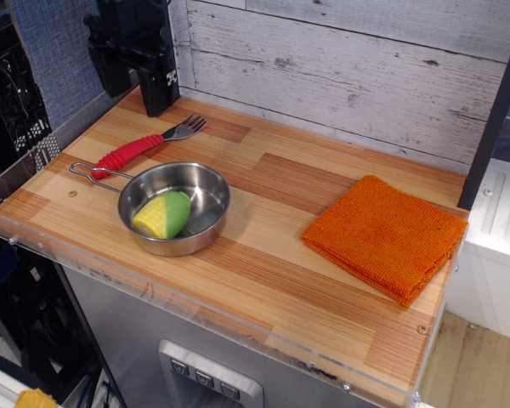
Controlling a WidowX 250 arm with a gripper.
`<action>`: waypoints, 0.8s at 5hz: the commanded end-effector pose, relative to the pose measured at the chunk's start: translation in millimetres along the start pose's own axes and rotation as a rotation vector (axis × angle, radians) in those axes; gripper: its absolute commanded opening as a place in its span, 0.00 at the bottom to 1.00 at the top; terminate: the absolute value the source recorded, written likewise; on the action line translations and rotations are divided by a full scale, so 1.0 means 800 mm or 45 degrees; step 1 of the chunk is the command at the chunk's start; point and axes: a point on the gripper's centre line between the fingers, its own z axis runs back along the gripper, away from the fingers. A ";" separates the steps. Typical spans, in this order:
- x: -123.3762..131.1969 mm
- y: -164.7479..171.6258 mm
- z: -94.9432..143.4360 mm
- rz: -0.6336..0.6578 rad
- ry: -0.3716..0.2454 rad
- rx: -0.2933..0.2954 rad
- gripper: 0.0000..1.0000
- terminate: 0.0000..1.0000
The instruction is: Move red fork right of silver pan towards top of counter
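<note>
The red fork (140,146) lies flat on the wood counter (280,255) just behind the silver pan (177,208), its red handle to the left and its tines (185,128) pointing toward the back wall. The pan sits at the front left with its wire handle (92,173) to the left and holds a green and yellow toy corn (163,214). My black gripper (136,81) hangs above the back left corner, clear of the fork. It holds nothing, and its fingers (157,85) stand apart.
A folded orange cloth (385,236) lies on the right side of the counter. The grey-white plank wall (340,76) runs along the back. A clear acrylic strip (195,310) edges the front. A dark post (493,119) stands at the right.
</note>
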 end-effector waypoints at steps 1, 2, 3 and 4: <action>-0.006 -0.001 0.083 0.122 -0.129 0.100 1.00 0.00; -0.014 -0.004 0.108 0.190 -0.030 0.117 1.00 0.00; -0.018 -0.011 0.110 0.200 -0.025 0.030 1.00 0.00; -0.018 -0.011 0.110 0.200 -0.025 0.030 1.00 0.00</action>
